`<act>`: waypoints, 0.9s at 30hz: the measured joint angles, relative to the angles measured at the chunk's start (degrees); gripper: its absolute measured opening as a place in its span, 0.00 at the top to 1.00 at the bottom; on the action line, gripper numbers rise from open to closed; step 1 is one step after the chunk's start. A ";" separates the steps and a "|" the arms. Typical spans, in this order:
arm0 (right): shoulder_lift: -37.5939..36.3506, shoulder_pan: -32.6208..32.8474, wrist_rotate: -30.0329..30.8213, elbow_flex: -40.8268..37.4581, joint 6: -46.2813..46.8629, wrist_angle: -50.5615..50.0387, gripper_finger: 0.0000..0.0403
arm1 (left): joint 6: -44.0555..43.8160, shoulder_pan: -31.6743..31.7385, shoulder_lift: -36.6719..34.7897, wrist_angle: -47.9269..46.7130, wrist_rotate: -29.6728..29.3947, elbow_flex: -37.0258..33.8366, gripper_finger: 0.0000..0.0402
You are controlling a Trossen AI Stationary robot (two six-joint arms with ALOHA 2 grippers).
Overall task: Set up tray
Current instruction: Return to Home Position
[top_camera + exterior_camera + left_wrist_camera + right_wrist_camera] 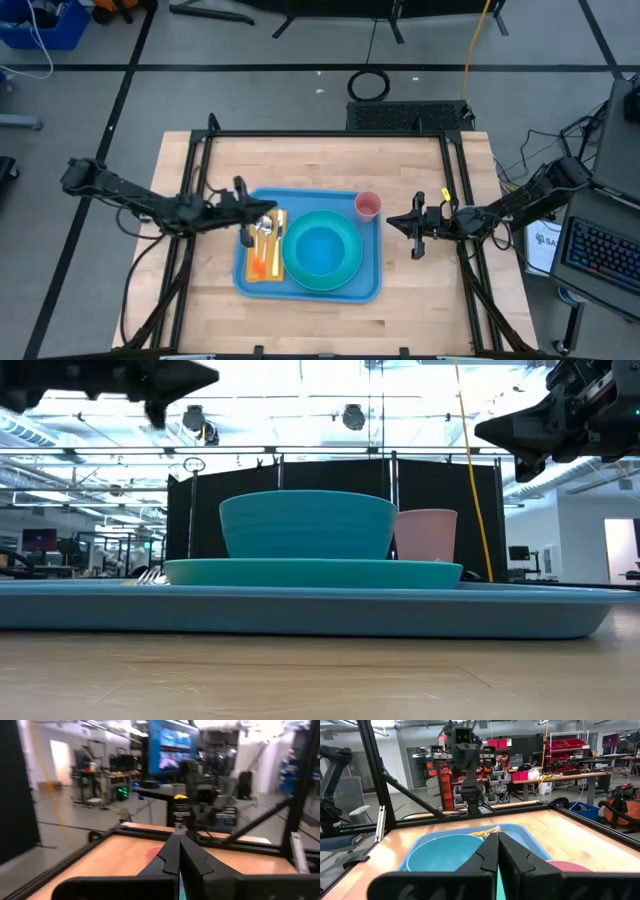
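**Item 1. Light butcher-block wooden table (420, 300).** Nearest the low camera. It carries the whole setting inside a black metal frame (330, 133).

**Item 2. Large flat light-blue rectangular plastic tray (310, 198).** It lies flat at the table's centre, long side facing the low camera. Its raised rim keeps the dishes together.

**Item 3. Yellow napkin (272, 268).** It lies on the tray's left part, beside the plate. Silver cutlery (265, 230) lies lengthwise on it, so the utensils stay off the bare plastic.

**Item 4. Round turquoise plate (322, 215).** It sits on the tray to the right of the napkin. It serves as an underplate for the small round blue bowl (320, 252), which stands upright at its middle.

**Item 5. Pink plastic cup (367, 205).** It stands upright at the tray's far right corner, just beside the plate and behind it from the low camera.

**Item 6. Left gripper (266, 209).** It hangs well above the tray's far left corner. Its fingers (165, 860) are pressed together and hold nothing.

**Item 7. Right gripper (392, 222).** It is raised just off the tray's right edge, facing the left gripper. Its fingers (487, 852) are likewise clenched and empty.

**Condition.** The setting looks complete. With nothing in either gripper, the likely step in hand is a retreat to rest. The left gripper is already well clear of the cutlery on its way out.
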 joint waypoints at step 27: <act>0.02 0.02 0.00 0.00 0.00 -0.52 1.00 | 8.64 -0.29 -28.09 -4.98 -3.18 -20.35 0.95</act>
